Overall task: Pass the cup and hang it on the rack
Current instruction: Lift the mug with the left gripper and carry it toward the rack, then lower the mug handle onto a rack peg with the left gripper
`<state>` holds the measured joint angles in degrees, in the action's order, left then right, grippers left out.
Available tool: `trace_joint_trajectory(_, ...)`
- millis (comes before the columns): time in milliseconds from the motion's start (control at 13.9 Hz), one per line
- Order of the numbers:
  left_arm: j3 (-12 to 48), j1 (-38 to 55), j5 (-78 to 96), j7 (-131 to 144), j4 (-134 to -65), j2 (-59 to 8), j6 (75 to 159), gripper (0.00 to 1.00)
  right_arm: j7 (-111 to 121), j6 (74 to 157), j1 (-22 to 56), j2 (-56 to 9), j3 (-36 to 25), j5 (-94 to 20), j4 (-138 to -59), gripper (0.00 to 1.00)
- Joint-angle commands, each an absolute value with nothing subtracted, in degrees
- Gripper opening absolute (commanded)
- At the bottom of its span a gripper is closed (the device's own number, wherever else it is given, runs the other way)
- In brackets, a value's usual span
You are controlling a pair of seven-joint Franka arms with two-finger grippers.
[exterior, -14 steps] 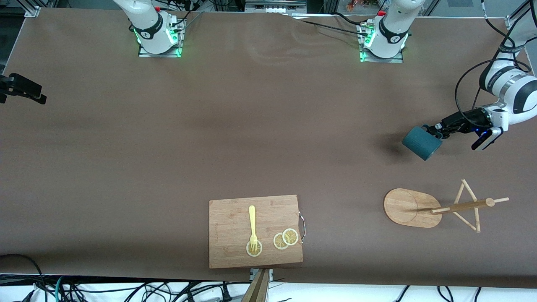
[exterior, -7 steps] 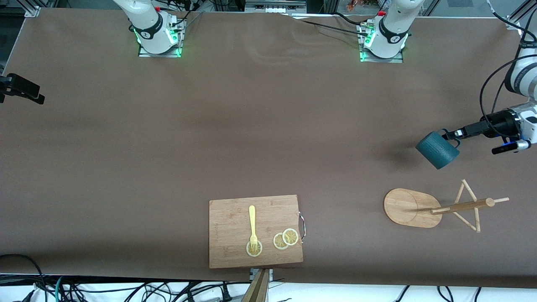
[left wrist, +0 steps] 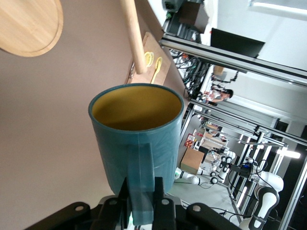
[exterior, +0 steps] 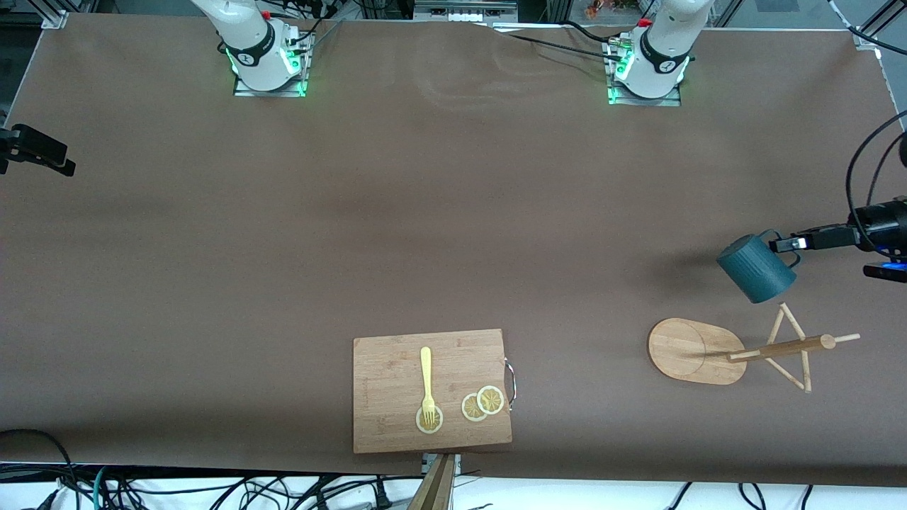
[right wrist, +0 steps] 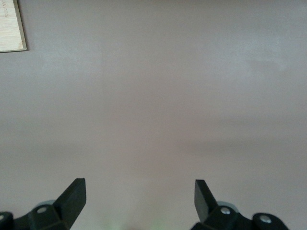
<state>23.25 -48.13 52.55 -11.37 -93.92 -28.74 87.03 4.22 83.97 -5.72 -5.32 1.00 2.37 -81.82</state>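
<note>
The dark teal cup hangs tilted in the air over the bare table, close above the rack's pegs at the left arm's end. My left gripper is shut on the cup's handle. In the left wrist view the cup shows its yellowish inside, and the left gripper clamps the handle. The bamboo rack stands on its oval base, with its post and thin pegs. The rack's base and post also show in the left wrist view. My right gripper is open and empty over bare table.
A wooden cutting board lies at the table's edge nearest the front camera. It carries a yellow fork and lemon slices. My black right gripper hangs in the air over the table at the right arm's end.
My left gripper has carried the cup toward the left arm's end of the table and closer to the rack. The right arm has not visibly moved.
</note>
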Motion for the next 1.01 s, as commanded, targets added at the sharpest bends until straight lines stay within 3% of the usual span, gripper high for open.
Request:
trace_joint_trajectory(0,22.8,-46.7,50.3,-4.7,-84.4,-35.8,82.7,0.0,4.4,84.2,-6.5,-5.3,1.4,1.2,-81.6,1.0)
trace_joint_trajectory(431,22.4,-45.5,48.8,4.0,-75.6,-41.5,79.9,0.0,4.4,84.2,-6.5,-5.3,1.4,1.2,-81.6,1.0)
trace_joint_trajectory(934,22.2,-45.2,48.8,5.4,-70.6,-45.8,80.0,0.0,4.4,84.2,-6.5,-5.3,1.4,1.2,-81.6,1.0)
